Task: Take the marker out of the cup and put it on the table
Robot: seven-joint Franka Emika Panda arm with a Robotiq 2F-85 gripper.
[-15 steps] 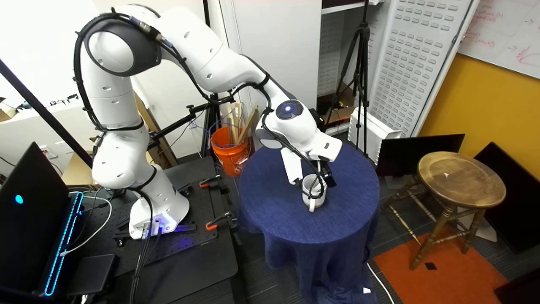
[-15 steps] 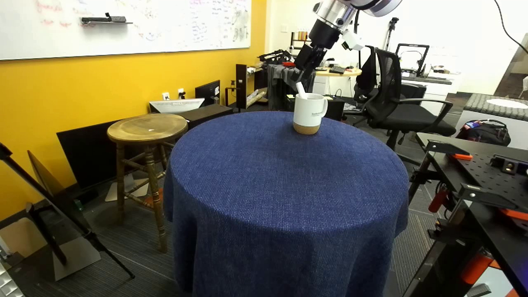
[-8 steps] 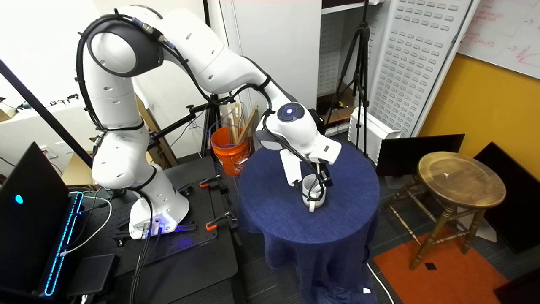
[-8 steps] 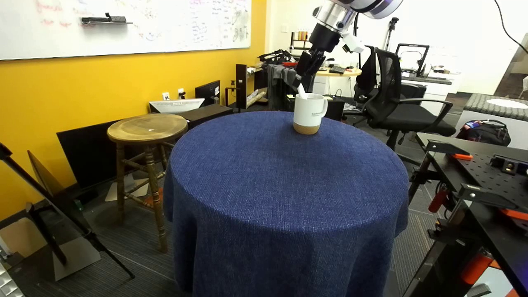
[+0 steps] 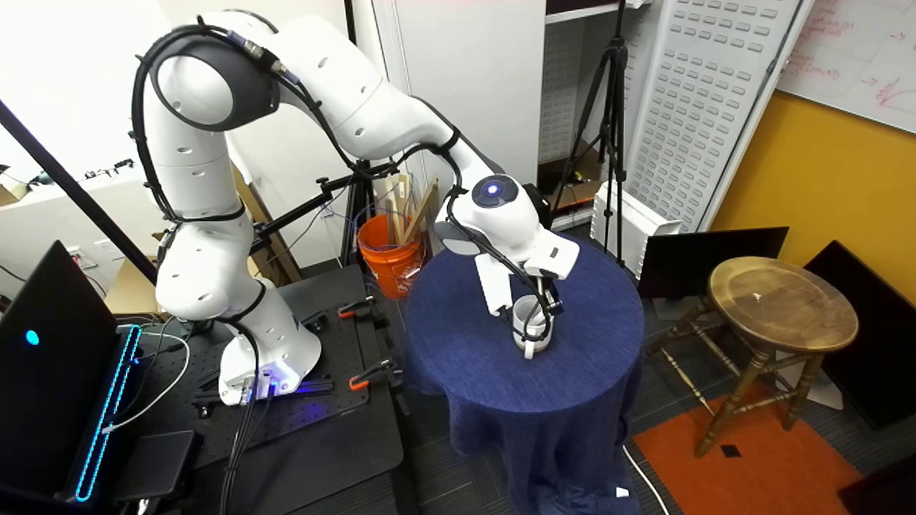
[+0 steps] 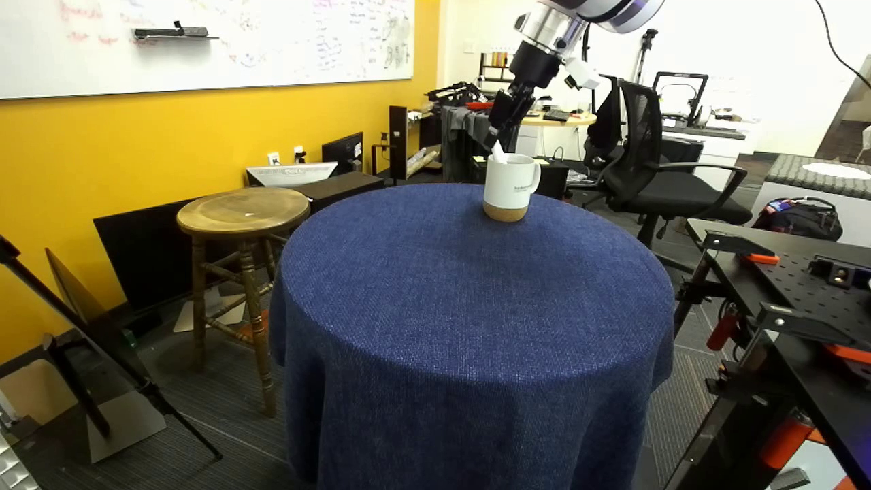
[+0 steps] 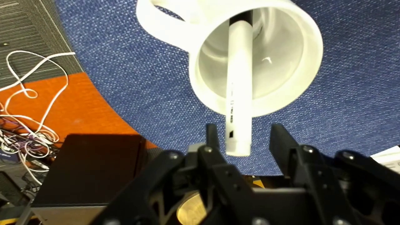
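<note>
A blue-draped counter (image 6: 469,292) bears the cup (image 6: 502,187); the end effector (image 7: 243,132), spread astride the leaning marker (image 7: 239,90), should centre, pinch, then lift along its tilt.

With twelve o'clock at the far side, the white arm (image 5: 343,93) stood on a black bench (image 5: 343,436) at the nine of the blue-draped table (image 5: 572,379) and arched over its middle. There the white cup (image 5: 522,315) sat upright, its handle (image 5: 529,349) toward six, partly behind a drooping black cable (image 5: 527,335). The dark gripper (image 5: 554,307) hung by the cup's one o'clock; touching or apart, I couldn't tell. An orange bucket (image 5: 392,268) stood at ten, a tripod (image 5: 610,107) at one, a wooden stool (image 5: 783,315) at three.
</note>
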